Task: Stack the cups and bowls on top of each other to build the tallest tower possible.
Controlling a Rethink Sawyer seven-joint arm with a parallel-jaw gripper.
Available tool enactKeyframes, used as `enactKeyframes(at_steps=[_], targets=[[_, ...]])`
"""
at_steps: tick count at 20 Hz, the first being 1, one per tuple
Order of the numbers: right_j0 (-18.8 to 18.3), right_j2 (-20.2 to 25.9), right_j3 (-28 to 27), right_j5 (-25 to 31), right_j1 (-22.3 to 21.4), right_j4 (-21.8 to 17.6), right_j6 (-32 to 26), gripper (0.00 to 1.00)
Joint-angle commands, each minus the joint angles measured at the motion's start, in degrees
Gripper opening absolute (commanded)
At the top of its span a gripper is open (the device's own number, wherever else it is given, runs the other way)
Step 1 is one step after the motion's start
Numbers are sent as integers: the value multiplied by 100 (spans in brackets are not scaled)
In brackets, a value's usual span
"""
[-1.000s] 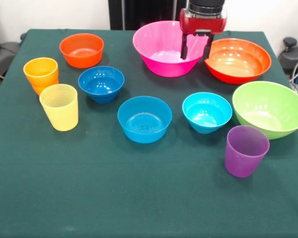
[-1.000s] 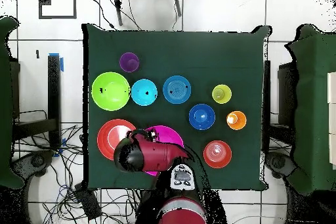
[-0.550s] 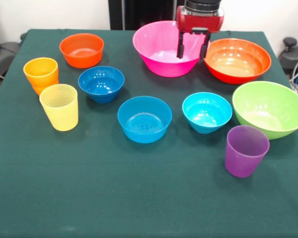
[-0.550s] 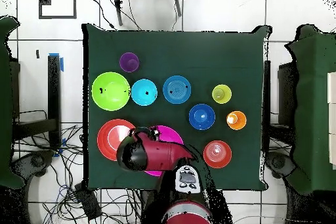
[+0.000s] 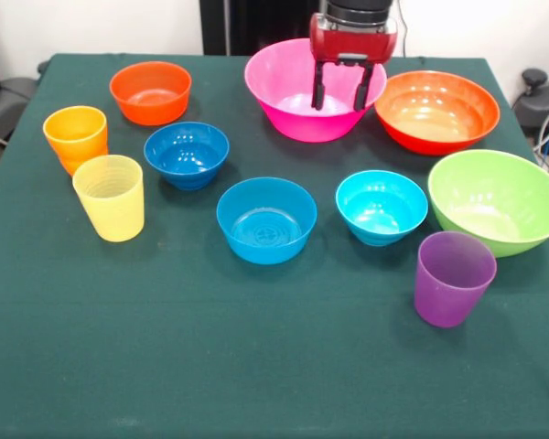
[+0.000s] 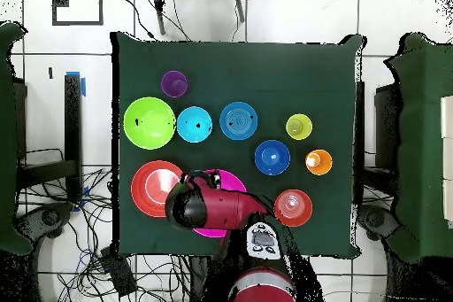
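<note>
The pink large bowl (image 5: pixel 297 91) is set at the table's far side in the front view, just beside the orange-red large bowl (image 5: pixel 437 110), and it is over this pink bowl that the gripper (image 5: pixel 341 90) is held. The jaws are parted by a clear gap and nothing is gripped between them.

The bowls and cups are judged to be light, stiff, glossy plastic, so they are likely to slip under a loose grip and to skid if nudged. A hold is best taken on a thin rim, with one finger inside the wall and one outside. The tumblers are narrower and might instead be pinched across the mouth.

Ten pieces are counted, none yet stacked. Three large bowls are seen: pink, orange-red, and the lime green large bowl (image 5: pixel 499 201). Four small bowls are seen: the orange-red small bowl (image 5: pixel 150 91), the dark blue small bowl (image 5: pixel 187 154), the mid-blue small bowl (image 5: pixel 266 219) and the cyan small bowl (image 5: pixel 382 207). Three cups are seen: the orange cup (image 5: pixel 76 137) touching or just beside the pale yellow cup (image 5: pixel 110 197), and the purple cup (image 5: pixel 453 277) near the green bowl. All are spread over the green tablecloth (image 5: pixel 256 366).
</note>
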Motion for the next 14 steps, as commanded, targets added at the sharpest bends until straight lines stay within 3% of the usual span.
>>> enactKeyframes(at_steps=[1, 6, 14], targets=[[-48, 440, -412, 522, 499, -219, 416, 100], [148, 346, -857, 824, 663, -65, 383, 100], [132, 473, -1155, 1078, 766, 6, 437, 100]])
